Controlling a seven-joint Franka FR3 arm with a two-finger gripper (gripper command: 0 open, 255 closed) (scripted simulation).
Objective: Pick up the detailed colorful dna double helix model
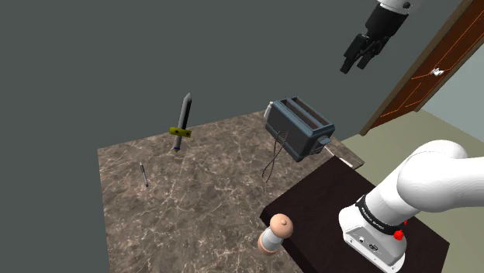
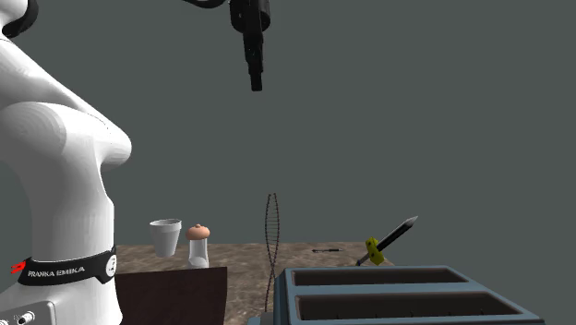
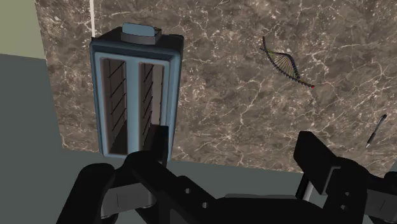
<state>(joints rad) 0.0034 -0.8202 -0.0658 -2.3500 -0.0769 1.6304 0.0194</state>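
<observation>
The DNA double helix model (image 1: 274, 159) is a thin twisted strand standing upright on the brown marble tabletop (image 1: 194, 202), just in front of the blue-grey toaster (image 1: 299, 128). The second exterior view shows the helix (image 2: 270, 242) as a tall narrow spiral. From the wrist view the helix (image 3: 286, 62) shows coloured rungs, beyond the fingers and off to the side of the toaster (image 3: 137, 89). My black gripper (image 1: 358, 56) hangs open high above the table, over the toaster's side, holding nothing. Its fingers (image 3: 159, 143) stand well apart around my gripper (image 3: 235, 149).
A toy dagger with a yellow guard (image 1: 182, 124) stands at the table's far side and a pen (image 1: 144, 174) lies toward the shoulder view's left. A shaker (image 1: 275, 233) and a white cup (image 2: 166, 235) sit near the dark stand (image 1: 333, 202). A brown door (image 1: 434, 70) is behind.
</observation>
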